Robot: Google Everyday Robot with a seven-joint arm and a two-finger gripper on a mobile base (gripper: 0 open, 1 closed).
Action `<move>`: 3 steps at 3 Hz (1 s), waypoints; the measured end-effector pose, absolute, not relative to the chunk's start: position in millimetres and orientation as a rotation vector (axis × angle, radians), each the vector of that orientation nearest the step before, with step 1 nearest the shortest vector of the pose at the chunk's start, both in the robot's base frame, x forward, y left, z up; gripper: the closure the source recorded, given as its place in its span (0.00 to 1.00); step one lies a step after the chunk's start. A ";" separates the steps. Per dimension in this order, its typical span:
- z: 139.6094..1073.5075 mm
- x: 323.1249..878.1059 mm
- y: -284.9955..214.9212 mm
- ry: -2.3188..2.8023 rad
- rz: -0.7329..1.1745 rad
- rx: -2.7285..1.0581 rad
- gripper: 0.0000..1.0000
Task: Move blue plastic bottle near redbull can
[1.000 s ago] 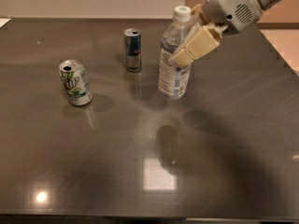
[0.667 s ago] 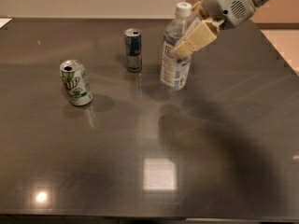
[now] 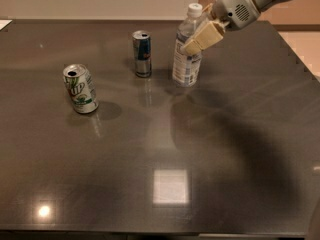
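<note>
The blue plastic bottle (image 3: 186,59) is clear and bluish, with a white cap and a white-and-blue label. It stands tilted slightly at the back middle of the dark table (image 3: 160,149). My gripper (image 3: 194,39) comes in from the upper right and is shut on the bottle's upper body, with one beige finger (image 3: 204,36) across its front. The redbull can (image 3: 142,53) is slim, blue and silver. It stands upright just left of the bottle, a short gap apart.
A white-and-green soda can (image 3: 80,88) stands tilted at the left of the table. The table's right edge (image 3: 300,64) borders a light floor. A wall runs behind the table's far edge.
The gripper has carried the bottle toward the back of the table, level with the redbull can. Both cans have stayed in place.
</note>
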State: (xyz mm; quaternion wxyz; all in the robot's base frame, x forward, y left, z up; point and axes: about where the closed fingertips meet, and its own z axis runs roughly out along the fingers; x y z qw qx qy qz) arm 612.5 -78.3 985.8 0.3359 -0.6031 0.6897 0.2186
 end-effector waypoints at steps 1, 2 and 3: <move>977.0 637.3 -78.1 1.822 0.537 -1.532 1.00; 965.8 658.4 -73.2 1.851 0.508 -1.525 1.00; 955.0 670.5 -65.2 1.872 0.496 -1.535 1.00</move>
